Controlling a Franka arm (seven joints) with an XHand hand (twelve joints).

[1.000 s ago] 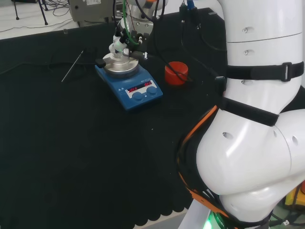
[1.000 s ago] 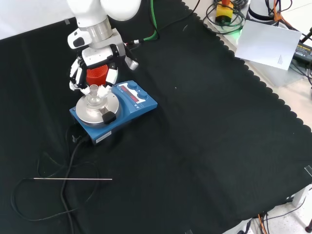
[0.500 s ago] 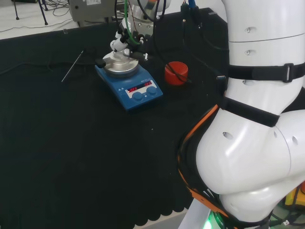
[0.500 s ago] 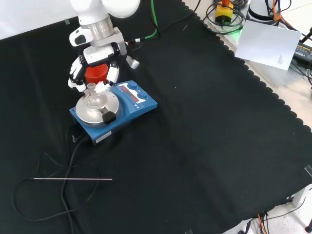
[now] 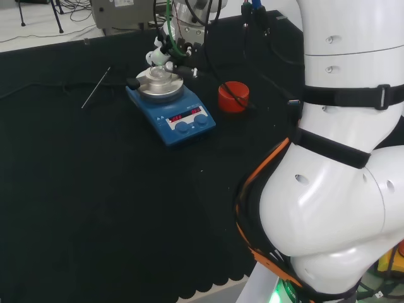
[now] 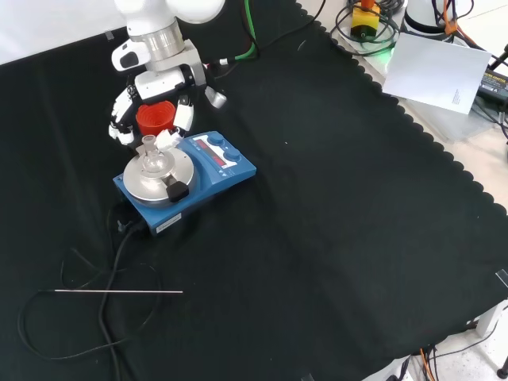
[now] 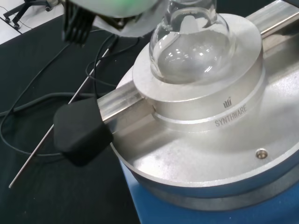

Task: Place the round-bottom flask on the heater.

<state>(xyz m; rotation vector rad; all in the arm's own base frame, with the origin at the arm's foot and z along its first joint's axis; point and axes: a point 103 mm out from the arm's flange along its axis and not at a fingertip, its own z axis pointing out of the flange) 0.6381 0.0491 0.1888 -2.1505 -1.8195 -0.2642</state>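
Note:
The clear round-bottom flask point(image 6: 153, 163) sits upright in the hollow of the silver plate point(image 6: 143, 184) on the blue heater point(image 6: 226, 168). In the wrist view the flask point(image 7: 189, 44) rests in the plate's raised ring point(image 7: 205, 100), beside a black knob point(image 7: 81, 133). My hand point(image 6: 163, 79) hovers just behind and above the flask in the front view, its fingers relaxed and spread, with nothing between them. In the head view the hand point(image 5: 169, 47) stands above the flask point(image 5: 158, 74) on the heater point(image 5: 180, 117).
A red ribbed stand point(image 6: 155, 117) stands right behind the heater, seen between the fingers, and to the heater's right in the head view point(image 5: 233, 96). A thin metal rod point(image 6: 119, 292) and the heater's black cable point(image 6: 111, 262) lie on the cloth near it.
The hand has stayed close by the flask, and its fingers have come away from it. The flask stays on the heater's plate.

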